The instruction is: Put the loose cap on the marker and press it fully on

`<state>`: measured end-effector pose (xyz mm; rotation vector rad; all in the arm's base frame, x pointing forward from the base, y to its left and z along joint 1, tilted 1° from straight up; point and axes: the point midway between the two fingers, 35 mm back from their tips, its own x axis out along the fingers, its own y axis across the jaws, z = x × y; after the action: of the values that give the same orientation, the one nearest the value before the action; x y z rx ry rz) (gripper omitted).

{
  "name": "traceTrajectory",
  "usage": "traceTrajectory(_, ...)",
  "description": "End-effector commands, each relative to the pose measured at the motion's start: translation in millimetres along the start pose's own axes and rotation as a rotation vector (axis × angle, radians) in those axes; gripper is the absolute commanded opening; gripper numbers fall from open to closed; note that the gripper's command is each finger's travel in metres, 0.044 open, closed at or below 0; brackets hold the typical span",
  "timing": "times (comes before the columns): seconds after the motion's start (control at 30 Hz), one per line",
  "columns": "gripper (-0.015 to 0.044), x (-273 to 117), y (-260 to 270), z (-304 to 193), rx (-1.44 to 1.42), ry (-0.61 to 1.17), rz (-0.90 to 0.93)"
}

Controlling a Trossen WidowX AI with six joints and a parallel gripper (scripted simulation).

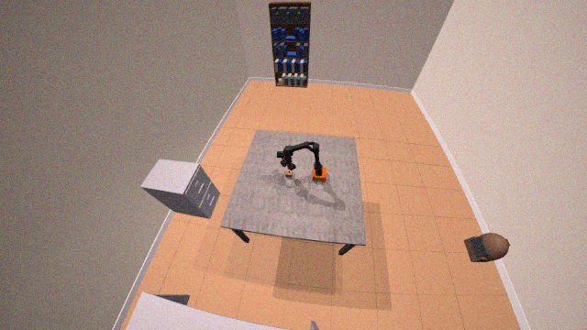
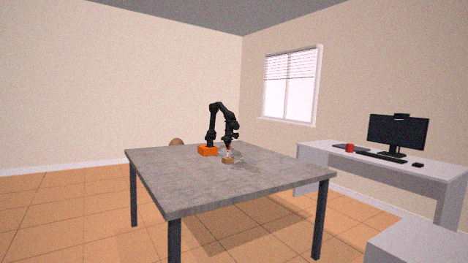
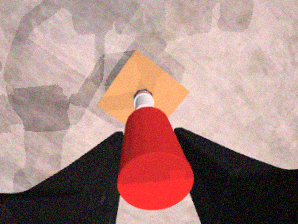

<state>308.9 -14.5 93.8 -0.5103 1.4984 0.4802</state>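
Overhead, the arm (image 1: 300, 148) (image 2: 220, 106) arches downward, its end effector (image 1: 289, 168) (image 2: 227, 145) (image 3: 149, 136) partly open, pinching the red cap (image 2: 228, 147) (image 3: 152, 155) above the marker (image 2: 227, 153) (image 3: 144, 100).

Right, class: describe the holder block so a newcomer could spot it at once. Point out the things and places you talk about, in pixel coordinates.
Find the big grey table (image 1: 293, 215) (image 2: 234, 183). On it, near the orange base (image 1: 319, 178) (image 2: 207, 150) of the black arm, sits a small block (image 1: 288, 174) (image 2: 227, 161) (image 3: 112, 100). Unlike that bigger orange base, it is tan, with a white marker (image 2: 227, 154) (image 3: 144, 101) standing upright in it.

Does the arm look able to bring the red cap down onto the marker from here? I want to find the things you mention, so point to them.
Probably yes: the gripper (image 3: 149, 136) holds the red cap (image 3: 152, 150) above the holder block (image 2: 227, 161) (image 3: 167, 90), nothing visibly between, though exact alignment with the marker (image 3: 144, 100) is hard to judge.
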Motion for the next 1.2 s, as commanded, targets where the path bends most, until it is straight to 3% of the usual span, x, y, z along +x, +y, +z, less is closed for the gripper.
traceTrajectory(0.0, 0.0000, 3.8, 0.3, 0.0, 0.004, 0.001, 0.000)
traceTrajectory(1.17, 0.0000, 54.6, 0.3, -0.3, 0.004, 0.002, 0.000)
